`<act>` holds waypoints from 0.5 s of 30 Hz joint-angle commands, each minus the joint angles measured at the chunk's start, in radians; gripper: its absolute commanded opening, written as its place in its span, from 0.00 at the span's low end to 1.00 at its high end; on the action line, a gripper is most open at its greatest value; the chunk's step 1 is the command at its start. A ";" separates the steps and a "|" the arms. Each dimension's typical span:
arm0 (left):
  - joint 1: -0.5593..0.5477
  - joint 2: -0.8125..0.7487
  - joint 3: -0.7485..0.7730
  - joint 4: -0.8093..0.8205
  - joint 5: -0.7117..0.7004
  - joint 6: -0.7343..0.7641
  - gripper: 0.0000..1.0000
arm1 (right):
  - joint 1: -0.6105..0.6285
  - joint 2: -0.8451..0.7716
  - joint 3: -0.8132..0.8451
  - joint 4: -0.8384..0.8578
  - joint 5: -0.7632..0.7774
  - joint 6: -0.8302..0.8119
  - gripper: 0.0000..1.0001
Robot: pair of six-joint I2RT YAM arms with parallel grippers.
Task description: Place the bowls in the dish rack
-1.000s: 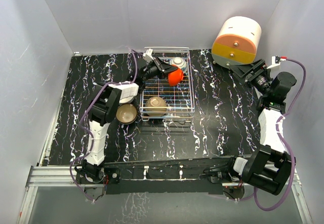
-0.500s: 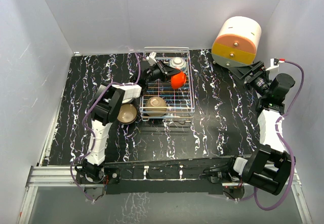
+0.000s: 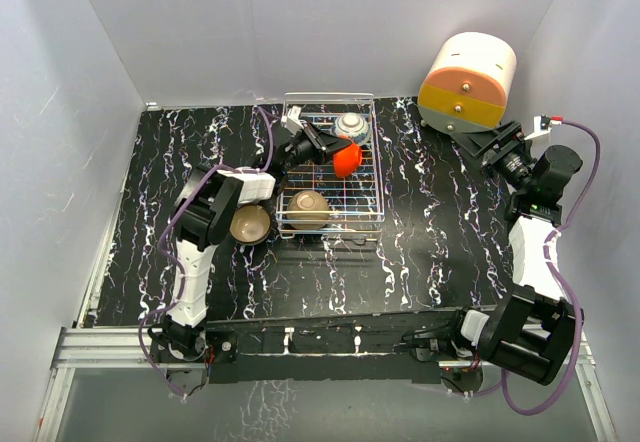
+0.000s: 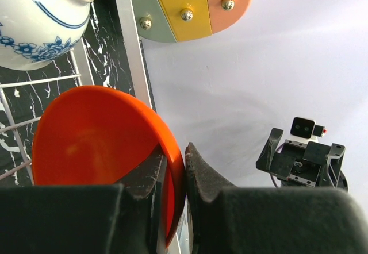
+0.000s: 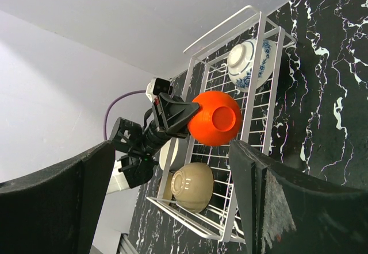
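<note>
Pinching rim of red-orange bowl [image 4: 98, 139]: left gripper [image 4: 175, 159]; lower edge hidden behind fingers [image 4: 69, 219]. Glossy, tilted over dish rack [image 3: 329, 96]. Right gripper [image 5: 172, 146] splayed.

Orange bowl [image 4: 98, 139] smooth, satiny, plastic-looking; white bowl [image 4: 40, 18] glossy glazed ceramic; dish rack [image 3: 330, 95] thin pale wire; bench [image 3: 440, 222] black, marbled, slightly glossy; left tool [image 4: 177, 153] with matt, grainy black pads [image 4: 210, 179].

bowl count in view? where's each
4. White bowl, far end of the dish rack; tan bowl near-left inside; red-orange bowl in the left gripper above it; brown bowl outside, left of it.
</note>
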 commanded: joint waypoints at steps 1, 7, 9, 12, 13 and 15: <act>0.015 -0.018 -0.063 -0.192 -0.036 0.094 0.07 | 0.002 -0.015 -0.003 0.049 0.005 -0.007 0.83; 0.031 -0.019 -0.075 -0.218 -0.047 0.113 0.16 | 0.001 -0.014 -0.003 0.049 0.006 -0.006 0.82; 0.034 -0.016 -0.093 -0.188 -0.045 0.098 0.00 | 0.001 -0.014 -0.003 0.049 0.005 -0.007 0.82; 0.036 -0.008 -0.125 -0.085 -0.035 0.036 0.00 | 0.001 -0.011 -0.003 0.048 0.007 -0.008 0.82; 0.035 -0.005 -0.127 -0.053 -0.032 0.014 0.00 | 0.001 -0.012 -0.002 0.048 0.007 -0.008 0.82; 0.034 -0.003 -0.124 -0.006 -0.034 -0.025 0.00 | 0.001 -0.010 0.000 0.049 0.007 -0.008 0.82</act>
